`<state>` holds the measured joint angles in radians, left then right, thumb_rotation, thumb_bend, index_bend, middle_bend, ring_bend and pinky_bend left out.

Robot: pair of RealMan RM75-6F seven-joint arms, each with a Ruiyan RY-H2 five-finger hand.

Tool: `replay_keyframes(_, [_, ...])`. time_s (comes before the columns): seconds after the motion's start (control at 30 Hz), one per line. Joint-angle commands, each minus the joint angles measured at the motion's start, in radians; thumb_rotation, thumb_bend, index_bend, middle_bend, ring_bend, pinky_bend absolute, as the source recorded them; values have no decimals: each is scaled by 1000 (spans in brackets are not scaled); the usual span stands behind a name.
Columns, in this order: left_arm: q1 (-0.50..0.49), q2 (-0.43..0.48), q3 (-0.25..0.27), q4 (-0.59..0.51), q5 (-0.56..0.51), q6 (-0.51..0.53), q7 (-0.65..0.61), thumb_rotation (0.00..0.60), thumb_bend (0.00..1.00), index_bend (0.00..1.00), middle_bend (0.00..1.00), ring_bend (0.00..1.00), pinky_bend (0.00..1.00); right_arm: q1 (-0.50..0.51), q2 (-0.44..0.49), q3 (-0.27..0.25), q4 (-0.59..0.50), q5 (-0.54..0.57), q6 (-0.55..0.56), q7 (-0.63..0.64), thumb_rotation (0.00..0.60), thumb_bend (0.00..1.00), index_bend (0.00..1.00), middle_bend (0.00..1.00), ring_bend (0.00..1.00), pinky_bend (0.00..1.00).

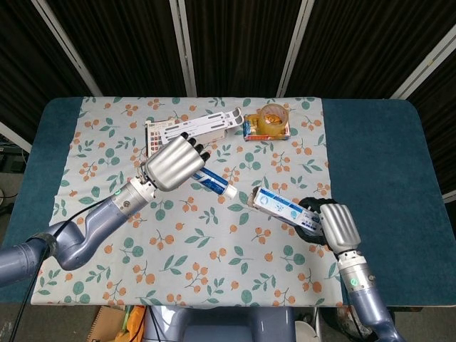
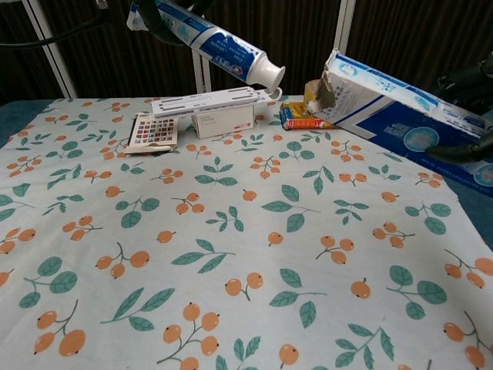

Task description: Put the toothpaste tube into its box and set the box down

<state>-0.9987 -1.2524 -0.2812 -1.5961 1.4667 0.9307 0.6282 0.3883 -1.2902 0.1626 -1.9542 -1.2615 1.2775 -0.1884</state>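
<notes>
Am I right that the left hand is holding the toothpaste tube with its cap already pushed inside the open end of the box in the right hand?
Not quite. The left hand does hold the toothpaste tube, and the right hand holds the box, but the head view shows the cap just short of the box's open end, not inside.

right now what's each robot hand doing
Left robot hand: holding the blue-and-white toothpaste tube.
Right robot hand: holding the blue-and-white cardboard box.

A blue table (image 1: 370, 157) carries a fruit-print cloth (image 1: 214, 242) with a tape roll (image 1: 273, 117) on it.
</notes>
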Motion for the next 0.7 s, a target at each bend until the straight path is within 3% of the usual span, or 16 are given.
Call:
replay_keyframes(0.03, [-9,-21,0,-1,-14,4,21,600,515,706,745,667,699,-1,3,-1,-5,-3,0,0,600,359,473,503,454,390])
replay_keyframes(0.7, [-64,-145,-21,27,-77,59,166,600,515,717,755,675,707,-8,36,11,-33,16,-11,42,600,360,473,503,453,390])
